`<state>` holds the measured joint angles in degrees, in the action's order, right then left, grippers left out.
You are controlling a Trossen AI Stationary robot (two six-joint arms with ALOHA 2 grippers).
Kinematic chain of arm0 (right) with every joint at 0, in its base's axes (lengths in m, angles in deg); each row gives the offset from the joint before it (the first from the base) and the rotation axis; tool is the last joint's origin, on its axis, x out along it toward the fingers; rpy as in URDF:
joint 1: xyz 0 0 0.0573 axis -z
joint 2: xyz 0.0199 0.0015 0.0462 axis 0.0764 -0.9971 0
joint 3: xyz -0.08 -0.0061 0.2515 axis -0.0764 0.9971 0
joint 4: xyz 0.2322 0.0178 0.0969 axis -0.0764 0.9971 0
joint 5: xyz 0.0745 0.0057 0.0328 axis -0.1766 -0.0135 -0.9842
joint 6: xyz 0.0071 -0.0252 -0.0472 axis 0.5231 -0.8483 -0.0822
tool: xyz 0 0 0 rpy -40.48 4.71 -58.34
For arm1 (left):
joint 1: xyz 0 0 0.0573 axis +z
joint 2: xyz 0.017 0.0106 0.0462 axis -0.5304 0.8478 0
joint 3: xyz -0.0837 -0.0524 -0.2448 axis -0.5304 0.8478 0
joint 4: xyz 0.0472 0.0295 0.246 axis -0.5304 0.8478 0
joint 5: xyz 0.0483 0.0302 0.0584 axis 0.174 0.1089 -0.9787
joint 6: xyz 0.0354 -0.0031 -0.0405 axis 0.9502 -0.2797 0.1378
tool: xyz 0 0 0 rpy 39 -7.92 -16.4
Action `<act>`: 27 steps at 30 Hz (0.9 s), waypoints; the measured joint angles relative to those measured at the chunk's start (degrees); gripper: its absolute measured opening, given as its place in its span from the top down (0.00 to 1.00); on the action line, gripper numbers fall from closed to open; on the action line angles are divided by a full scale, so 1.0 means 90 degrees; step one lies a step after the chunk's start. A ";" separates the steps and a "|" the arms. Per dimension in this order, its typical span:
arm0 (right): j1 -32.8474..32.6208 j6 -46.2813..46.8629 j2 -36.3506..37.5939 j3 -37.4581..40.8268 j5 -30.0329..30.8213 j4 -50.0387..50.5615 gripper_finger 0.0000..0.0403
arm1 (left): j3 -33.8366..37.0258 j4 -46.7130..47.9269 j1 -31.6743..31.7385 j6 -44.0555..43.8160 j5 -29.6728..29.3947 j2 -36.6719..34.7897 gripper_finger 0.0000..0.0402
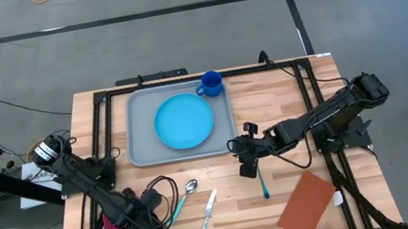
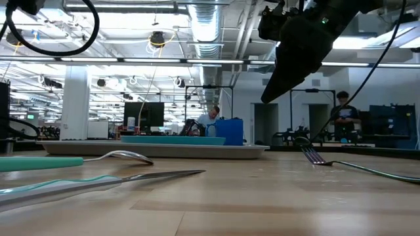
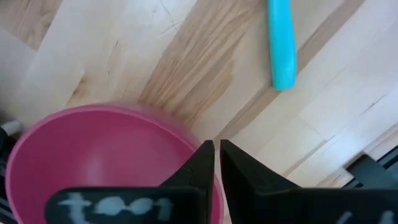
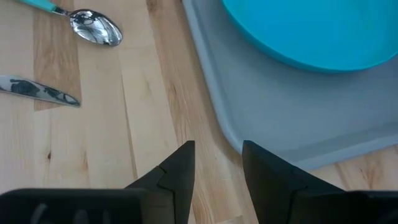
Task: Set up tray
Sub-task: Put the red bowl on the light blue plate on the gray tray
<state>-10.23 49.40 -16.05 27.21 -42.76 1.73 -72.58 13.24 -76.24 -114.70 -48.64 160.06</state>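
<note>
— Where does the tray [image 1: 141,145] lie relative to the right gripper [image 1: 246,160]?

— It sits on the far half of the wooden table [image 1: 283,94]. The right gripper hangs just beside its near right corner, above bare wood and clear of the rim. In the right wrist view that rounded corner [image 4: 249,124] shows just past the fingers [image 4: 180,171], which stand parted with nothing between them.

— And what does the tray carry?

— A round bright blue plate [image 1: 184,121] lies in its middle. A dark blue mug [image 1: 211,84] stands at its far right corner; I cannot tell whether it rests inside the rim or on it.

— The left gripper?

— The left gripper [image 1: 139,215] is well apart from the tray, at the near left of the table. Its fingers [image 3: 202,165] are pressed nearly together at the rim of a pink bowl [image 3: 99,158]; whether they pinch that rim I cannot tell. The bowl looks empty.

— Anything else on the wood?

— A spoon [image 1: 184,196] and a knife [image 1: 206,217] lie near the front, a teal-handled fork [image 1: 263,183] lies just nearer than the right gripper, and a rust-brown napkin [image 1: 307,205] lies at the near right.
</note>
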 joint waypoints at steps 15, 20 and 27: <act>0.0000 0.0000 -0.0002 0.0000 -0.0001 -0.0005 0.69 | 0.0000 -0.0038 -0.0013 0.0512 0.0034 0.0000 0.97; 0.0000 0.0001 -0.0002 0.0000 -0.0001 -0.0005 0.69 | 0.0000 -0.0036 -0.0015 0.0501 0.0041 0.0000 0.94; 0.0000 0.0000 -0.0002 0.0000 -0.0001 -0.0005 0.69 | 0.0000 0.0160 -0.0015 0.0261 0.0359 0.0002 0.81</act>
<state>-10.23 49.40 -16.07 27.21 -42.77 1.68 -72.58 14.68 -76.37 -112.35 -45.40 160.08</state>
